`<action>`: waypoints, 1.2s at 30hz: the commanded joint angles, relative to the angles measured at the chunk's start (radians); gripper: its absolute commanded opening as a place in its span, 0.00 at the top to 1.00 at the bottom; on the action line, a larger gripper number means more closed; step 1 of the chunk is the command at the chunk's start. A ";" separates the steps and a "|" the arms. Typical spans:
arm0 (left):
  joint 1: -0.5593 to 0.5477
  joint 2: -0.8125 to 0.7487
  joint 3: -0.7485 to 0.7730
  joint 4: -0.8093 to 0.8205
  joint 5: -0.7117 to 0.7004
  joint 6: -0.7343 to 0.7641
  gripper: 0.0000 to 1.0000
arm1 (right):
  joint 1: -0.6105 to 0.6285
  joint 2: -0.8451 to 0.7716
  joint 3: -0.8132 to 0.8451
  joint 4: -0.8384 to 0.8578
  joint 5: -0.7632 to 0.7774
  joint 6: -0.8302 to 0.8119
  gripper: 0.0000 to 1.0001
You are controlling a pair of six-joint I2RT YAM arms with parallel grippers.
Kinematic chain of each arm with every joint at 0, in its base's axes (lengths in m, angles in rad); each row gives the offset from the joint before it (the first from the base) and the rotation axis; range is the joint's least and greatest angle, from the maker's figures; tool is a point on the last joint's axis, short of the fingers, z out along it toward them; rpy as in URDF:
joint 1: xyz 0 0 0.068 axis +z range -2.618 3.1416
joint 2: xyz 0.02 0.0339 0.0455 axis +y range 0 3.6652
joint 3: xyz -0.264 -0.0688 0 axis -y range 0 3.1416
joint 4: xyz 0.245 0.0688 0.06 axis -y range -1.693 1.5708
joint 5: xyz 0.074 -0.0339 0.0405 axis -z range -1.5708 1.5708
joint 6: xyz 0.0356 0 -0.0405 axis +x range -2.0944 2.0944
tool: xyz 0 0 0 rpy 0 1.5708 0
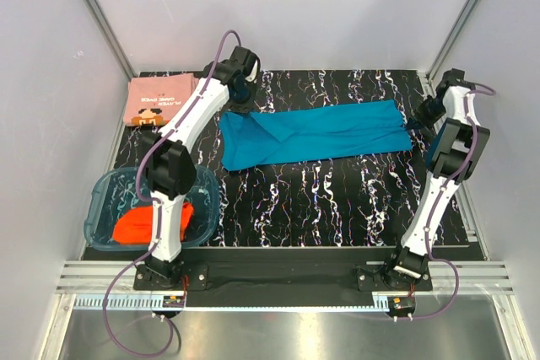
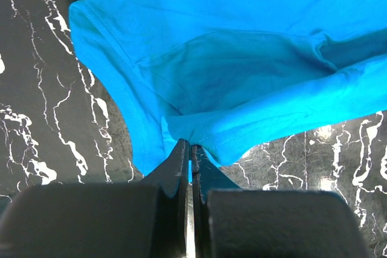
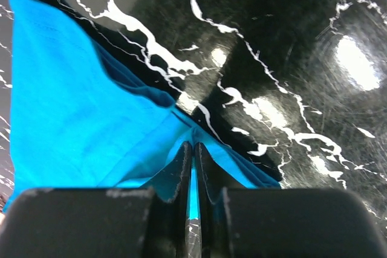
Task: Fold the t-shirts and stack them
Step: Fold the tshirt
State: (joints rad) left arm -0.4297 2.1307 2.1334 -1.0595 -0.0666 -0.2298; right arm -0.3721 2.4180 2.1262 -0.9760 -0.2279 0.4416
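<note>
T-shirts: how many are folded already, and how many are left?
One looks done: the pink shirt lies folded at the far left. The teal shirt is half-folded into a long strip, pinched at its ends by the left end effector and right end effector. The orange shirt sits crumpled in the tub; stacking remains.

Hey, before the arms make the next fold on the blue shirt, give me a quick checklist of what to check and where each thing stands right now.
1. Left gripper shut on the teal shirt, at its left end: ok.
2. Right gripper shut on its right end: ok.
3. Cloth smooth between the grips: not ok, creases and an overlapped flap near the left end.
4. Folded salmon-pink shirt in the far left corner, apart from the teal one: ok.
5. Orange-red shirt inside the tub, out of the fold path: ok.
6. Whether each grip holds all layers: cannot tell.
</note>
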 commanded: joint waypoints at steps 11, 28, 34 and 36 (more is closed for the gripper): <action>0.037 0.041 0.040 0.019 -0.042 0.000 1.00 | 0.009 0.053 0.098 -0.018 -0.016 0.017 0.88; 0.054 0.124 0.077 0.069 -0.036 0.000 0.88 | 0.016 0.158 0.231 -0.029 -0.067 0.066 0.75; 0.055 0.115 0.145 0.084 -0.100 -0.016 0.48 | 0.015 0.187 0.371 -0.088 -0.077 0.069 0.62; 0.055 0.060 0.125 0.098 -0.136 -0.017 0.33 | 0.013 0.167 0.434 -0.133 -0.025 0.040 0.52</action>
State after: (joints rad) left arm -0.3801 2.2707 2.2154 -1.0130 -0.1223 -0.2401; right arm -0.3653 2.6164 2.4573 -1.0481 -0.2790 0.5034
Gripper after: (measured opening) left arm 0.624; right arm 0.451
